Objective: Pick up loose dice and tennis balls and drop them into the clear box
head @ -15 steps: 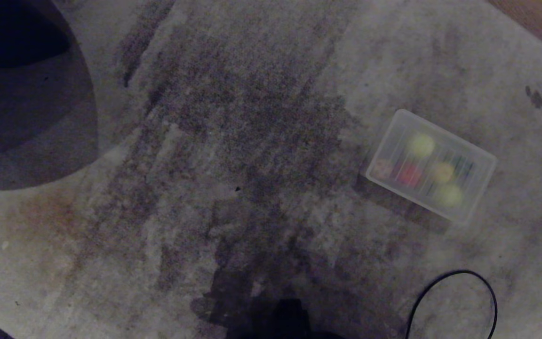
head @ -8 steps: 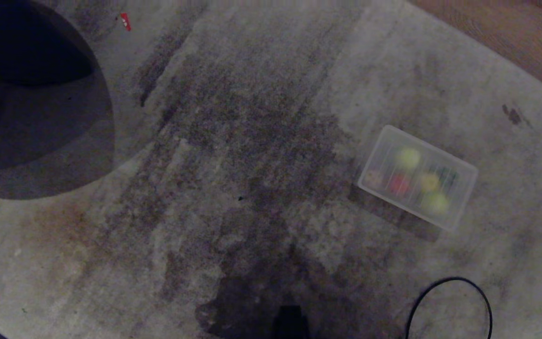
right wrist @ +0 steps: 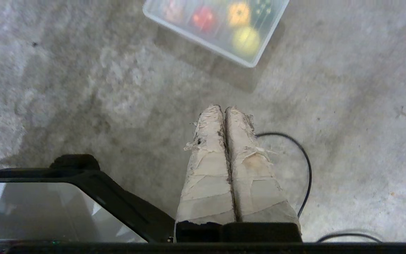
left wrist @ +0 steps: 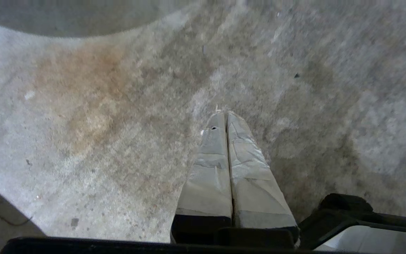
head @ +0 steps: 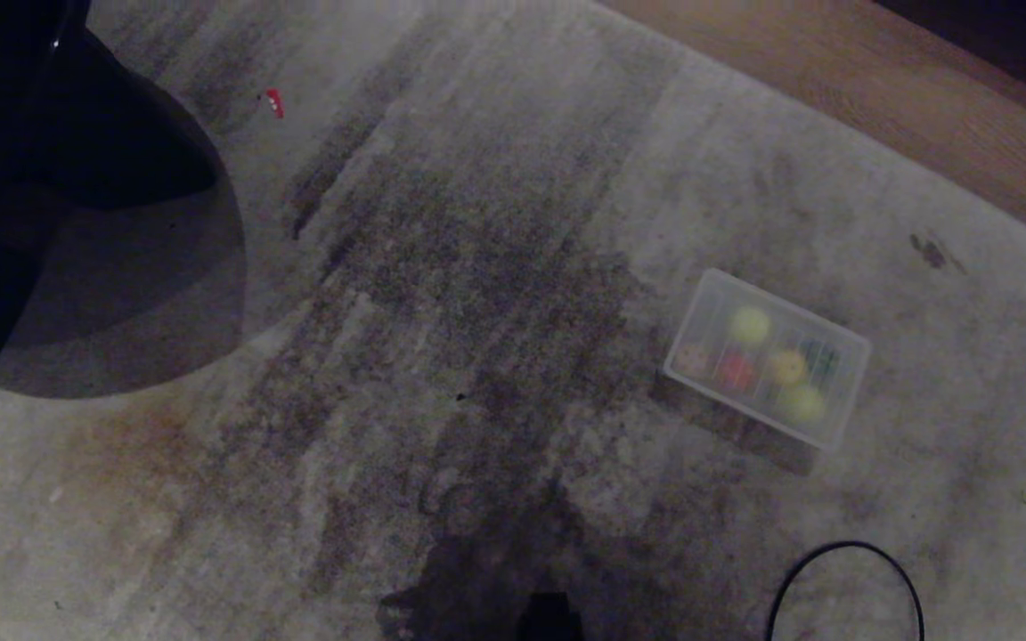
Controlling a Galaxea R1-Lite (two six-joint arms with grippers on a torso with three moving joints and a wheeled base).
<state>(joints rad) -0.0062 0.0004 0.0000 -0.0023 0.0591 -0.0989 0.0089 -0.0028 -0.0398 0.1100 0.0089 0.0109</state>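
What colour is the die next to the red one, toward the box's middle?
Yellow die with dark dots; the right wrist view shows it best.

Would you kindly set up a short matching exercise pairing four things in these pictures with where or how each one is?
Things:
1. red die
2. black cable
3. left gripper
4. clear box

States:
A. looped on the carpet
B. shut, empty
C. inside the box
D. on the carpet, holding balls and dice

Pairs: 1-C, 2-A, 3-B, 4-D
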